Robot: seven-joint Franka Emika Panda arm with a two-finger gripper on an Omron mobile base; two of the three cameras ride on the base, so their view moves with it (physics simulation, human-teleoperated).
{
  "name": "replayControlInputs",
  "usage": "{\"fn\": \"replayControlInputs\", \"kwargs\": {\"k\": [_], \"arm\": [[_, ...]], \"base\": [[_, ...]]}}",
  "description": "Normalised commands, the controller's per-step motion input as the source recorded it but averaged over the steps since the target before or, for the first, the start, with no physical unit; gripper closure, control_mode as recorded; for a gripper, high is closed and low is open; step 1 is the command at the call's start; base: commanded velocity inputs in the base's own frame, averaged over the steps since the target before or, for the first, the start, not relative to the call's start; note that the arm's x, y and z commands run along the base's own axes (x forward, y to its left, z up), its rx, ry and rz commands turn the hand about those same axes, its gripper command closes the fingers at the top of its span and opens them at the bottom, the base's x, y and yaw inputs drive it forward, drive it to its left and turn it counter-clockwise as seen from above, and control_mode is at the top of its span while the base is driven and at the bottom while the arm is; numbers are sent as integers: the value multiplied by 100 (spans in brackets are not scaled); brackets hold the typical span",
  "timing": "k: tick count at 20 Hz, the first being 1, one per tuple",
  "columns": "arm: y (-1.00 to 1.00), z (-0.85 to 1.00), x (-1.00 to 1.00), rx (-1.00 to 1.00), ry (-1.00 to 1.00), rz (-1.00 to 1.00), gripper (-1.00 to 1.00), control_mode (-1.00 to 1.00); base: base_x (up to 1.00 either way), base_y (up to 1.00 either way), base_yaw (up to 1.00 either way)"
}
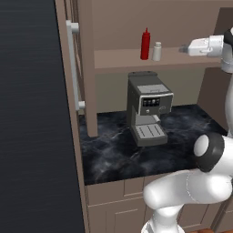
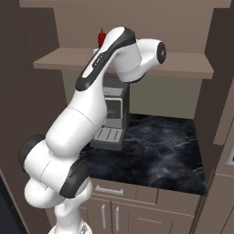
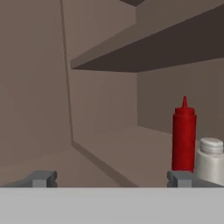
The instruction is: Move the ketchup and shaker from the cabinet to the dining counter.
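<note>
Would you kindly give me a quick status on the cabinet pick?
Gripper open, empty, level with the shelf. Ketchup and shaker upright side by side on cabinet shelf, untouched. Nothing between fingers and bottles.

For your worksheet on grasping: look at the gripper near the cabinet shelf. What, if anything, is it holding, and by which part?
Nothing is held. The gripper is open and empty, with the ketchup and shaker standing free on the shelf ahead.

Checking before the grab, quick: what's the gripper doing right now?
Gripper: open, holding nothing, short of the ketchup and shaker.
</note>
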Motion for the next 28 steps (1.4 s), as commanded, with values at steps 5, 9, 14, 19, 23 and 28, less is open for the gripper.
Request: {"fn": "replayControlInputs", "kwargs": {"k": [5,9,14,19,23,28], "arm": [[0,-6,31,0,0,0,-100,-100],[0,-10,20,0,0,0,-100,-100],[0,-7,13,0,-1,0,-100,-100],[0,-5,21,0,-2,0,-100,-100],[0,-8,20,0,-1,-1,-100,-100],[0,-7,24,0,0,-1,-100,-100]], "base": [[0,0,0],[0,0,0],[0,0,0],[0,0,0],[0,0,0],[0,0,0]]}}
